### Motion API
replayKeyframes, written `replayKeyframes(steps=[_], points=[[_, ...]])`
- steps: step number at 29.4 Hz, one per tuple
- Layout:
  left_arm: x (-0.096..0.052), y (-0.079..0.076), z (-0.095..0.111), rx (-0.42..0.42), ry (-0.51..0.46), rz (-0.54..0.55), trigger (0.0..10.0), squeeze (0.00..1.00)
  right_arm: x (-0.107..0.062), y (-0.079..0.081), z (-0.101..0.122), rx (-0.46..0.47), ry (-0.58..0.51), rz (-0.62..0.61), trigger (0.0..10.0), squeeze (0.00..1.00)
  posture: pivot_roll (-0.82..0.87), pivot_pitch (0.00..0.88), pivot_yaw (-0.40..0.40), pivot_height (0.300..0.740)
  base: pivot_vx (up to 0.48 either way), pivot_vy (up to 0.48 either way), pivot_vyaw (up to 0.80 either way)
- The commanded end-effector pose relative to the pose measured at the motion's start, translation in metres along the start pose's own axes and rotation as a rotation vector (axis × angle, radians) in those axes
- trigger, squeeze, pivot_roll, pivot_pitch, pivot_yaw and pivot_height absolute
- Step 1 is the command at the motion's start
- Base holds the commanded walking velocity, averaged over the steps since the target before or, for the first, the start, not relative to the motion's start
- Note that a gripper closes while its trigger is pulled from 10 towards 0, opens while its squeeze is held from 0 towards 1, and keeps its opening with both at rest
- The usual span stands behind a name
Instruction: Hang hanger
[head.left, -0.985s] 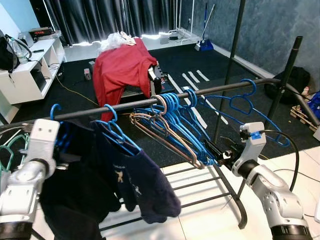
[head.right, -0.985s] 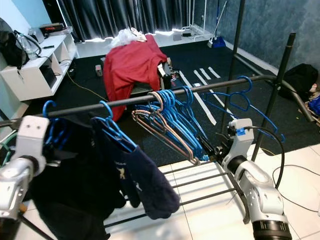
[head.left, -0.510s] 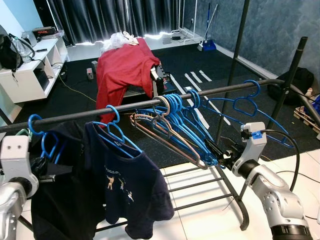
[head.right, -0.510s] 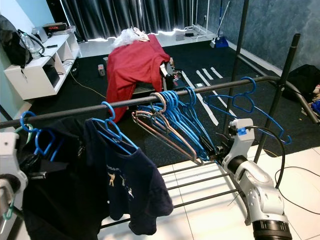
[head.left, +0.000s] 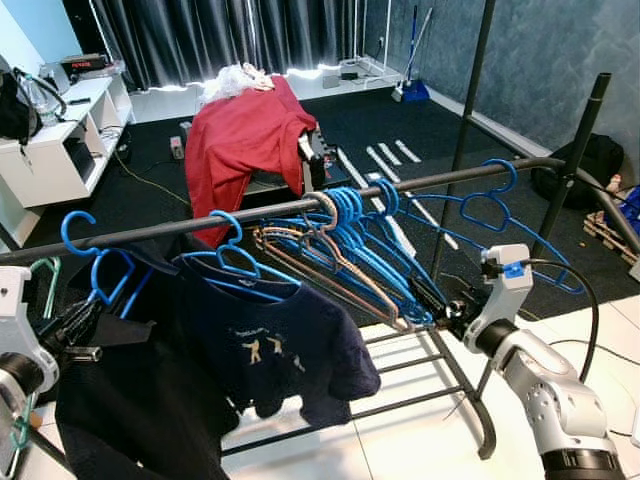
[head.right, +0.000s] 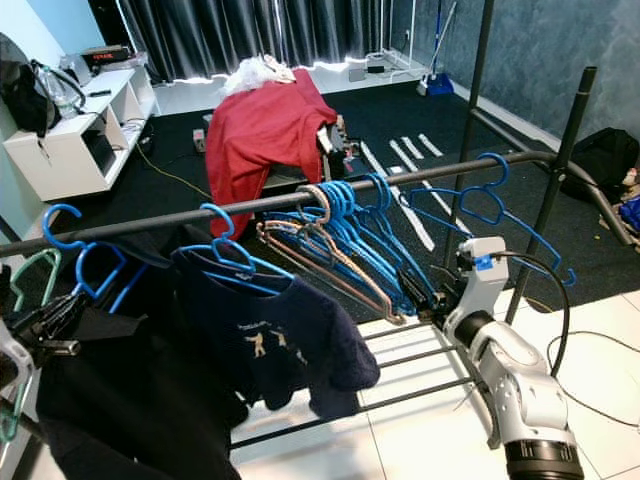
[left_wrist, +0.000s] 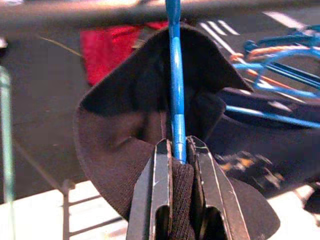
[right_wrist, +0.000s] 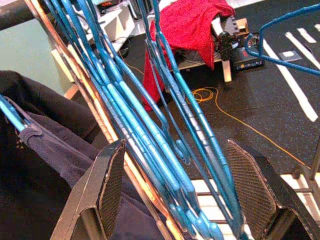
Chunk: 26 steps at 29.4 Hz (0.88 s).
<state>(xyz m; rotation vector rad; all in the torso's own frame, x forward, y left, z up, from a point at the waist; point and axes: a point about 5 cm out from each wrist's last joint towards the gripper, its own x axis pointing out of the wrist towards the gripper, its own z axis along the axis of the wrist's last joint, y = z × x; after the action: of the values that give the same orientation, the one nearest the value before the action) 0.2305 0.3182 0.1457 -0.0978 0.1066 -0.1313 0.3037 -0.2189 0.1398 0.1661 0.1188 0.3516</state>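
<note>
Since half a second ago, the left gripper (left_wrist: 177, 150) has drawn leftward, pinching the blue hanger (head.left: 95, 268) and its black garment (head.left: 120, 400); its hook sits over the rail (head.left: 270, 210). Right gripper (right_wrist: 175, 190) stays spread around the empty hangers (head.left: 360, 250).
</note>
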Motion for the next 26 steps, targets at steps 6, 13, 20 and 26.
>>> replayKeyframes(steps=[6,13,20,26], points=[[-0.012,0.0,0.013,-0.011,-0.047,-0.116,0.0,0.0,0.001,0.003,0.002,0.007,-0.006,0.01,10.0,0.0,-0.1,0.0,0.068,0.735,0.0,0.0,0.0],[-0.022,0.002,0.013,-0.001,-0.002,-0.184,0.0,0.0,0.0,0.002,0.002,0.009,-0.006,0.009,10.0,0.0,-0.09,0.0,0.07,0.735,0.0,0.0,0.0],[-0.024,-0.002,0.008,-0.011,0.032,-0.223,0.2,0.0,0.001,0.002,0.002,0.008,-0.005,0.009,10.0,0.0,-0.09,0.0,0.07,0.735,0.0,0.0,0.0],[-0.018,-0.006,-0.006,-0.011,0.091,-0.182,10.0,0.0,0.002,0.002,0.002,0.005,-0.003,0.007,10.0,0.0,-0.09,0.0,0.071,0.735,0.0,0.0,0.0]])
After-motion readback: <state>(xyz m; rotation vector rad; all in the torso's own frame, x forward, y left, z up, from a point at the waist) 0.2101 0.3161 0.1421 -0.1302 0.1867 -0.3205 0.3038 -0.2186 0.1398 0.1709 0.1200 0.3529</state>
